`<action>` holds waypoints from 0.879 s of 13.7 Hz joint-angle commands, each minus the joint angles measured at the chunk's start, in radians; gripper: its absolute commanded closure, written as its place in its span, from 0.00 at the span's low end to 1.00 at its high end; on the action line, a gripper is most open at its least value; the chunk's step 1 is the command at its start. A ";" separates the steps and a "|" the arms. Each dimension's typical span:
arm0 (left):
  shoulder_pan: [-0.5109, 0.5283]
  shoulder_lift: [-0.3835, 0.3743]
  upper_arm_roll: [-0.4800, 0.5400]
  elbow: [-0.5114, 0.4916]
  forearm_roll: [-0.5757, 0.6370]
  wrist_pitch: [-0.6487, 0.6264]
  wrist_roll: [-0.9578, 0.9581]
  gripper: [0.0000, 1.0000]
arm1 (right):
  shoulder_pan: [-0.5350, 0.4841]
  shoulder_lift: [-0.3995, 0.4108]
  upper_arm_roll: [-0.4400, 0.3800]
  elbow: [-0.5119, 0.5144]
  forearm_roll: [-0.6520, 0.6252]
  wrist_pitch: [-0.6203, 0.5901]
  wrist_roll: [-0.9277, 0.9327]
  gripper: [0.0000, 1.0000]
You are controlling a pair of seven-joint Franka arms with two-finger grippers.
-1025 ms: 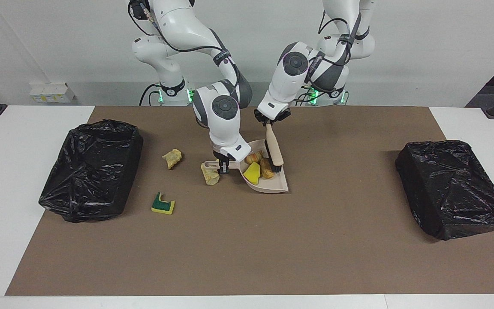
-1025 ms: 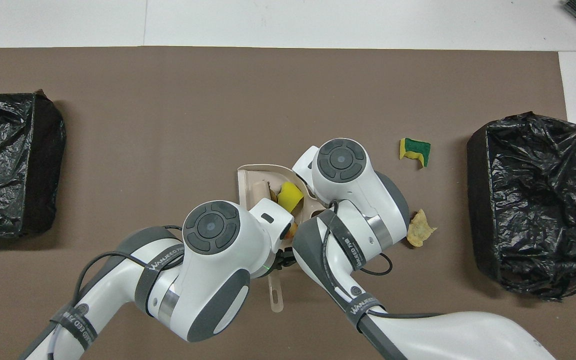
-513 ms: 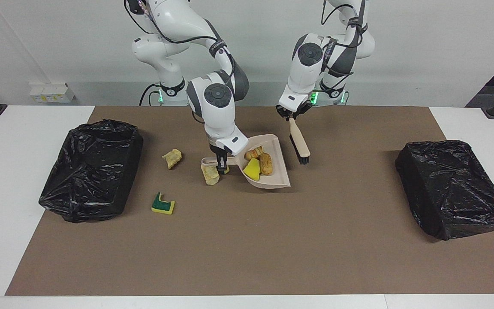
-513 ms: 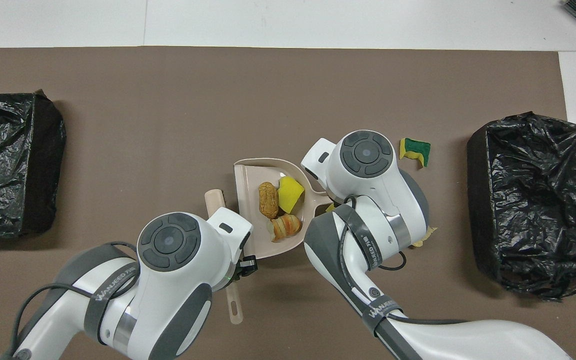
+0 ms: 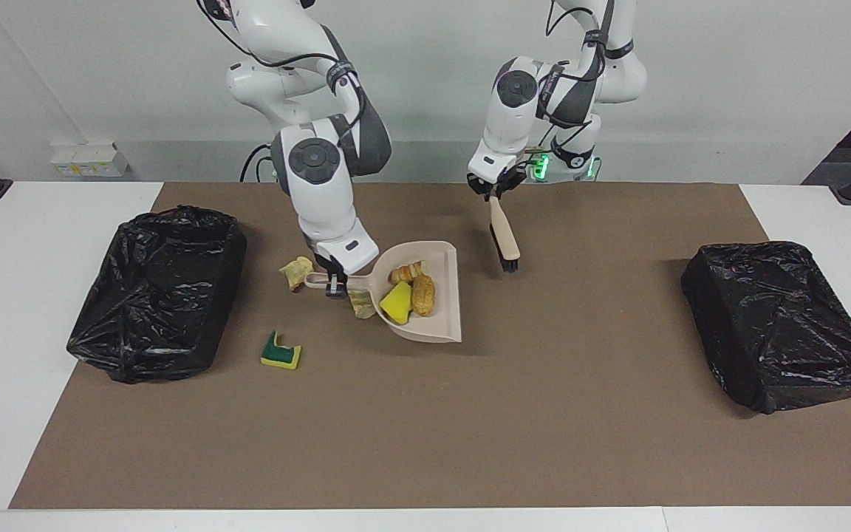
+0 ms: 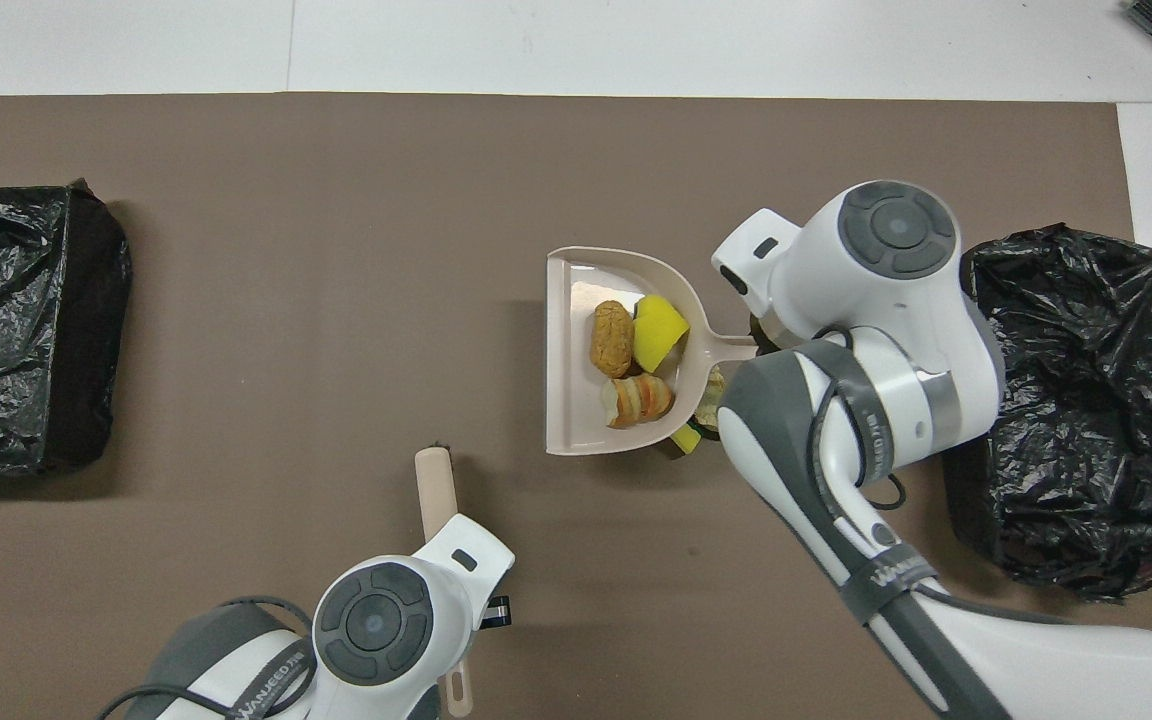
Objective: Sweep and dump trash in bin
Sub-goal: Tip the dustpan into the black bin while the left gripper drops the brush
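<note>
1. Right claw (image 5: pixel 335 284) is clamped on the handle of the beige dustpan (image 5: pixel 436 325), held over the brown mat (image 5: pixel 425 428) at mid-tabletop.
2. In the dustpan we see three pieces of trash (image 5: pixel 409 294): a yellow sponge piece and two orange-brown lumps.
3. Loose scraps lie on the mat toward the right arm's end: tan lump (image 5: pixel 297 271), green-backed sponge (image 5: pixel 281 352), another lump (image 5: pixel 361 303) under the pan's handle.
4. Left claw (image 5: pixel 494 193) is closed on the brush (image 5: pixel 504 236), bristles down.
5. Black-lined bin (image 5: pixel 156 292) stands near the tabletop's end edge, at the right arm's end.
</note>
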 commanded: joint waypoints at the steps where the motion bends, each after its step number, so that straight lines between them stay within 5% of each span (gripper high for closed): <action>1: -0.030 -0.023 0.016 -0.035 -0.036 0.025 0.025 1.00 | -0.098 0.001 0.008 0.077 0.004 -0.107 -0.067 1.00; 4: -0.069 -0.040 0.014 -0.043 -0.065 -0.039 0.041 1.00 | -0.199 0.001 0.005 0.128 -0.015 -0.179 -0.136 1.00; 12: -0.099 -0.023 -0.133 -0.069 -0.174 0.074 0.021 1.00 | -0.556 -0.010 0.002 0.140 -0.140 -0.173 -0.476 1.00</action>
